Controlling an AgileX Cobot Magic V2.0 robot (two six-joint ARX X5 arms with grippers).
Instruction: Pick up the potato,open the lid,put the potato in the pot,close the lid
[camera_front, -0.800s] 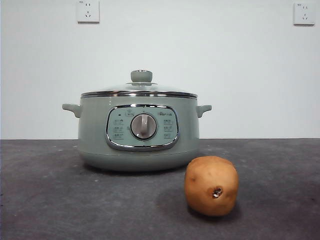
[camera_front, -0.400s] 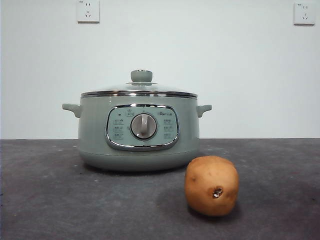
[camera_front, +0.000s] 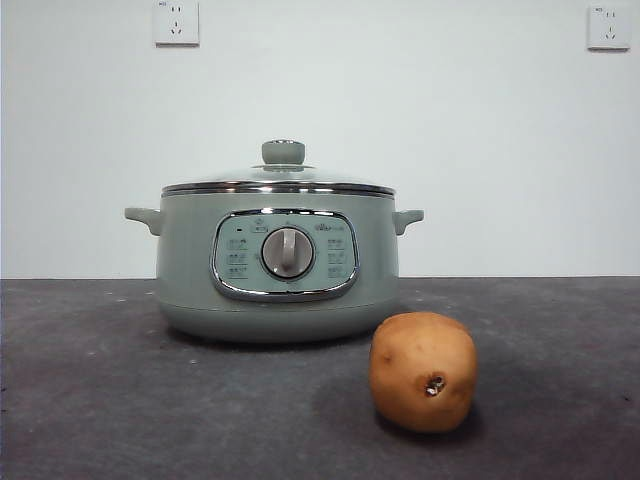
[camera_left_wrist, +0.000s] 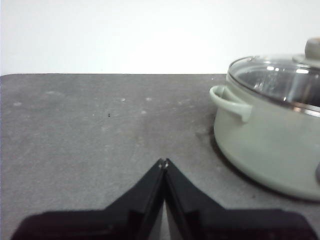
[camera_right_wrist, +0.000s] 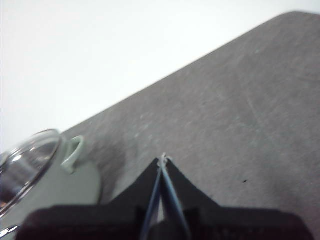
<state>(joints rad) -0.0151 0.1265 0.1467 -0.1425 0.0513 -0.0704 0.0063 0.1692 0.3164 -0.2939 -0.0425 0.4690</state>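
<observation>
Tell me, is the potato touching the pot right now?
Apart. In the front view the potato sits on the table nearer the camera, and its upper left edge only overlaps the pot base from this angle.

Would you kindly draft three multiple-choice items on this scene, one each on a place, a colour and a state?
1. In the front view, the potato lies:
A. inside the pot
B. on the table, nearer the camera than the pot
C. on the lid

2. The lid's knob is:
A. sage green
B. red
C. black

3. The pot is:
A. uncovered
B. tipped over
C. covered by its lid

Key: 1 B, it rests on the grey tabletop; 2 A, it matches the pot; 3 C, the steel rim sits on the pot.
</observation>
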